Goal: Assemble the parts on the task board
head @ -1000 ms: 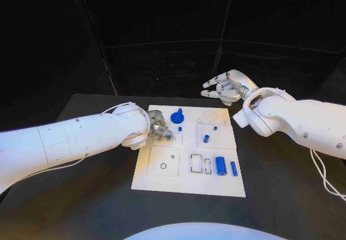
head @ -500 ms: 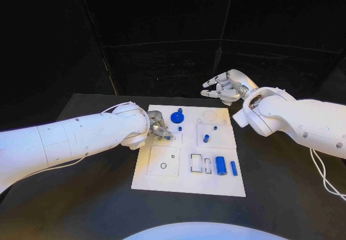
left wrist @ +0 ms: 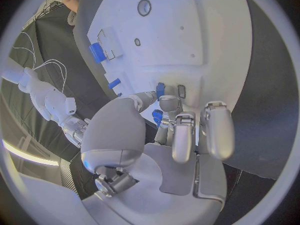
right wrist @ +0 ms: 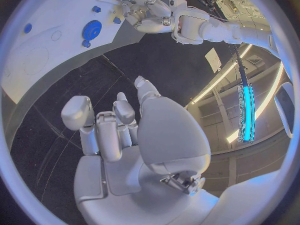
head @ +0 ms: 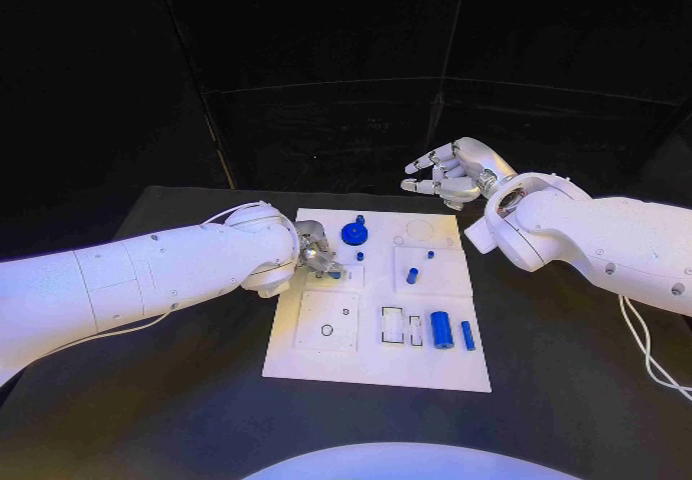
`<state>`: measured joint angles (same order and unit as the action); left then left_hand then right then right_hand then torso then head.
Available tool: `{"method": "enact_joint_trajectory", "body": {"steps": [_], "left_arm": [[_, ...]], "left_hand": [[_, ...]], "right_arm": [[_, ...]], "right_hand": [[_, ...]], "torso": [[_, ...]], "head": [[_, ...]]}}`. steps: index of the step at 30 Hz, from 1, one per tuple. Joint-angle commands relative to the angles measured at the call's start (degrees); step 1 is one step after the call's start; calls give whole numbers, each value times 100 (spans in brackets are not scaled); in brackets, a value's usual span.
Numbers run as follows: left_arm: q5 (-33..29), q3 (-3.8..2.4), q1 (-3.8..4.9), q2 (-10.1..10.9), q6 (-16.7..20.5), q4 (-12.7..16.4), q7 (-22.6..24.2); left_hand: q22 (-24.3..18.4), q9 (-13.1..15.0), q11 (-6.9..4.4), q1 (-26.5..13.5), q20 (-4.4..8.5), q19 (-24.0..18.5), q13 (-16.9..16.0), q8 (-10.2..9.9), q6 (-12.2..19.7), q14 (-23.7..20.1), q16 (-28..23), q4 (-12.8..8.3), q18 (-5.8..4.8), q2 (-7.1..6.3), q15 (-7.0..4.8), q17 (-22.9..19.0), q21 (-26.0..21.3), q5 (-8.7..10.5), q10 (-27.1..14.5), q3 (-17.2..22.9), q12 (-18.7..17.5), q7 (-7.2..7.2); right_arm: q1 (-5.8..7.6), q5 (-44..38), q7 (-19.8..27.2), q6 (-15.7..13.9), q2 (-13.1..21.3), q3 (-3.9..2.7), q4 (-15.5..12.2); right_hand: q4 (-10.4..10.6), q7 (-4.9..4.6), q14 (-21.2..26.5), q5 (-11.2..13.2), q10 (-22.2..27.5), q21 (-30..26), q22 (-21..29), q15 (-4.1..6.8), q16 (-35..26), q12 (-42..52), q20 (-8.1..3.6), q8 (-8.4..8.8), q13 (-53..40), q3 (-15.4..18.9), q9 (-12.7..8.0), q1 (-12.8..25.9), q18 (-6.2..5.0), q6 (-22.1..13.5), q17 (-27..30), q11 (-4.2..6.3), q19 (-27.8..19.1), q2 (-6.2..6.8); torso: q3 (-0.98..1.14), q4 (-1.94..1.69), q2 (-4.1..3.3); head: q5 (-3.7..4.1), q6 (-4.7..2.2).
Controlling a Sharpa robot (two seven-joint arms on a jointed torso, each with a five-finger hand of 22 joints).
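Left hand apparently pinching small blue part over task board; right hand empty, fingers loosely curled.

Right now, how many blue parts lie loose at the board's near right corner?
2: a thick cylinder and a thinner rod just right of it, both lying on the task board beside the rectangular slots. None looks hidden there.

White task board mid-table, small blue parts scattered across its recesses.
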<state>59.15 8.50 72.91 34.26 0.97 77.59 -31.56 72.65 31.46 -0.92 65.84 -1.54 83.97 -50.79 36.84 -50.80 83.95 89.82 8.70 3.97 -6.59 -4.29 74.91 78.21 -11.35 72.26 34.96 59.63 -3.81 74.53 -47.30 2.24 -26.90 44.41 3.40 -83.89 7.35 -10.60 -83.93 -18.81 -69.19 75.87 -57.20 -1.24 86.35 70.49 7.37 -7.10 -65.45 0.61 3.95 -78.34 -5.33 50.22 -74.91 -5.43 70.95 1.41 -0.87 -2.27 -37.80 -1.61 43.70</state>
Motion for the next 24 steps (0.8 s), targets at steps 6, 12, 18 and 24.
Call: {"method": "enact_joint_trajectory", "body": {"steps": [6, 12, 18, 24], "left_arm": [[28, 1, 3, -54, -173, -54, -89], [28, 1, 4, -83, -260, -81, -117], [28, 1, 6, -128, -317, -116, -129], [28, 1, 8, -161, -410, -123, -153]], "left_hand": [[2, 10, -16, -4, 8, 53, 18, 24, 3, 605, 18, -1033, -41, 43, -42, 1509, 31, -28, -3, 1047, -27, 40], [20, 14, -17, -5, 8, 58, -5, 29, 1, 605, 18, -1045, -45, 31, -43, 1509, 42, -40, 12, 1040, -7, 41], [53, 23, -19, -17, 8, 69, -44, 43, -10, 605, 18, -1061, -52, 10, -43, 1509, 62, -60, 46, 1015, 29, 44], [85, 37, -31, -52, 11, 80, -102, 68, -41, 605, 18, -1071, -57, -8, -49, 1509, 81, -70, 111, 948, 88, 62]], "right_arm": [[9, -13, 52, 42, -9, -4, -2], [9, -13, 50, 53, -15, -4, 8], [9, -13, 49, 60, -22, -4, 9], [9, -13, 45, 65, -23, -4, 7]], "right_hand": [[3, 30, -400, -33, 32, -25, 6, 29, -36, -15, -21, -25, 10, 30, 1, -9, -114, -9, -637, 9, -32, -28], [3, 30, -400, -33, 32, -25, 6, 29, -36, -15, -21, -25, 10, 30, 1, -9, -114, -9, -637, 9, -32, -28], [3, 30, -400, -33, 32, -25, 6, 29, -36, -15, -21, -25, 10, 30, 1, -9, -114, -9, -637, 9, -32, -28], [3, 30, -400, -33, 32, -25, 6, 29, -36, -15, -21, -25, 10, 30, 1, -9, -114, -9, -637, 9, -32, -28]], "torso": [[-2, 2, -2], [1, -1, 0], [3, -1, 0], [1, 6, -1]], "head": [[5, 19], [10, 30], [6, 39], [6, 44]]}}
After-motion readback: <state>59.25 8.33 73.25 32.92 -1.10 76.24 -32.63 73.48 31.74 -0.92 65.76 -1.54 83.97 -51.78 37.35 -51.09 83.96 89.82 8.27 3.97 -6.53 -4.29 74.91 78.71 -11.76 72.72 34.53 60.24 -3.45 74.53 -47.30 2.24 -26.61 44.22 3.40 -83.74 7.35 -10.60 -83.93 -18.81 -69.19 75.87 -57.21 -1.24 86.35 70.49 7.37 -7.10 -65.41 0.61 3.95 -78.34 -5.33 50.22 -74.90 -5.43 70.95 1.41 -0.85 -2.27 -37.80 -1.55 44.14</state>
